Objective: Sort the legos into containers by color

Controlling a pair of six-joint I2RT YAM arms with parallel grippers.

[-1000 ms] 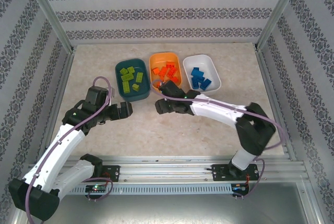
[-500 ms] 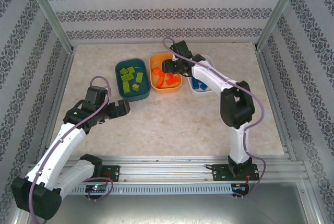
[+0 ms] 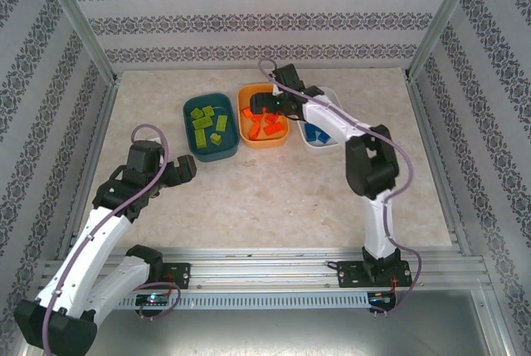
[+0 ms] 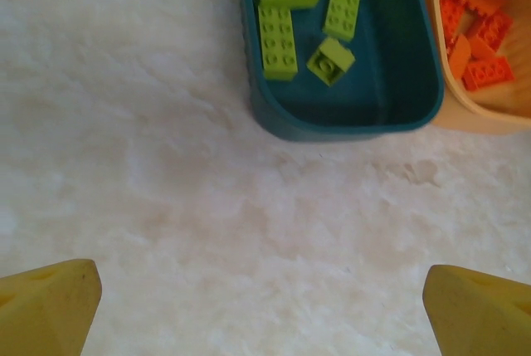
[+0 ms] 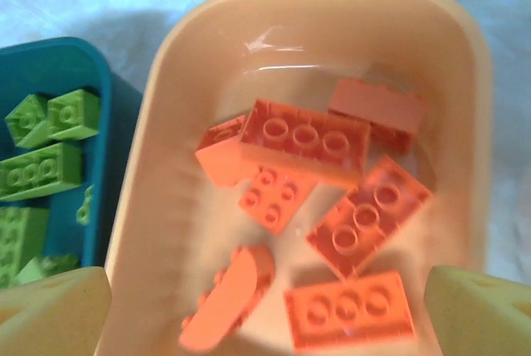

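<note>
I see the right gripper (image 3: 259, 107) hanging over the orange tub (image 3: 265, 144). Its wrist view shows the fingers spread wide with nothing between them, and several orange-red bricks (image 5: 303, 136) lying loose in that tub. The left gripper (image 3: 184, 169) hovers above the bare table (image 3: 274, 198), near the dark teal tub (image 3: 210, 153), likewise spread and empty. Lime green bricks (image 3: 207, 124) lie in the dark teal tub. Blue bricks (image 3: 314, 132) lie in the white tub (image 3: 332, 97), which is partly hidden behind the right arm.
</note>
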